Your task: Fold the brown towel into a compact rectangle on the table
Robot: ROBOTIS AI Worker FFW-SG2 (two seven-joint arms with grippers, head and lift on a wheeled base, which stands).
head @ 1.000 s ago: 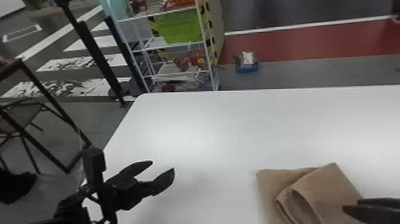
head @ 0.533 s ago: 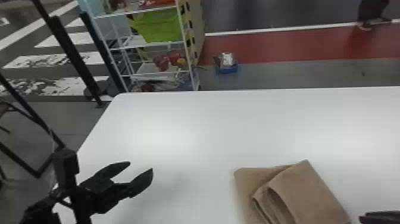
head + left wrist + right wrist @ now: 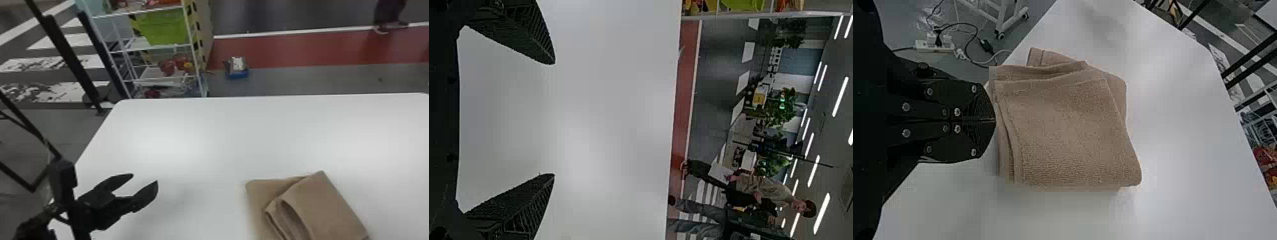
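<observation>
The brown towel [image 3: 319,204] lies folded in layers at the near right of the white table, a top flap angled across a lower layer. To its left, my left gripper [image 3: 145,178] stands open above the table with nothing between its fingers. In the left wrist view, that same gripper [image 3: 554,119] has its fingers wide apart over bare tabletop. In the right wrist view, my right gripper [image 3: 995,120] is shut, its tips at the edge of the towel [image 3: 1068,130], where several layered edges show; whether they touch it I cannot tell.
The white table [image 3: 204,137] extends beyond the towel and to its left. Behind its far left corner stands a wire shelf [image 3: 127,51] with a green bin [image 3: 166,27]. A power strip [image 3: 935,46] with cables lies on the floor beside the table.
The head view has turned to the right, shifting the table and towel leftward in it. My right gripper has moved lower and shut at the edge of the towel. Towel and left gripper look unchanged.
</observation>
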